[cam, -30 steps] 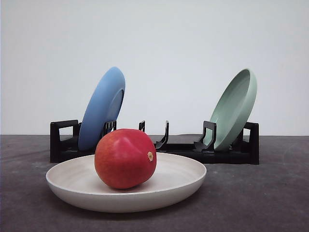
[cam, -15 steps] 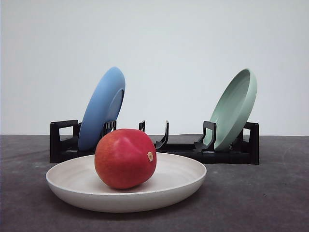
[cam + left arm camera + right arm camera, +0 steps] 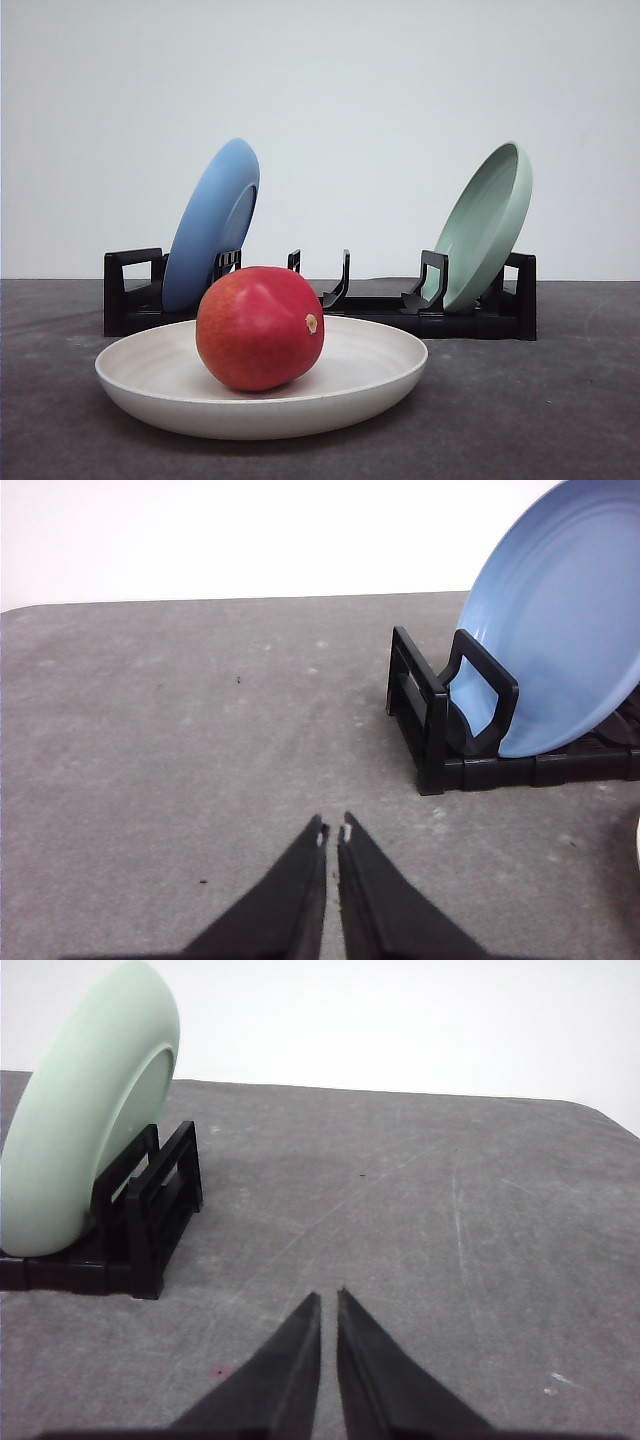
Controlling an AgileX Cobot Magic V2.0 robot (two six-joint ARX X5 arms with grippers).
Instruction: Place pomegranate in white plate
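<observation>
The glossy red pomegranate (image 3: pixel 259 327) rests inside the wide off-white plate (image 3: pixel 375 375) at the front of the grey table, its tan stem spot facing right. My left gripper (image 3: pixel 333 832) is shut with nothing in it, hovering over bare table left of the black rack (image 3: pixel 440 725). My right gripper (image 3: pixel 328 1300) is likewise shut and empty, over bare table to the right of the rack's end (image 3: pixel 150 1210).
Behind the white plate a black dish rack (image 3: pixel 320 300) holds a blue plate (image 3: pixel 212 222) leaning at its left end and a pale green plate (image 3: pixel 488 222) leaning at its right end. A white wall stands behind the table.
</observation>
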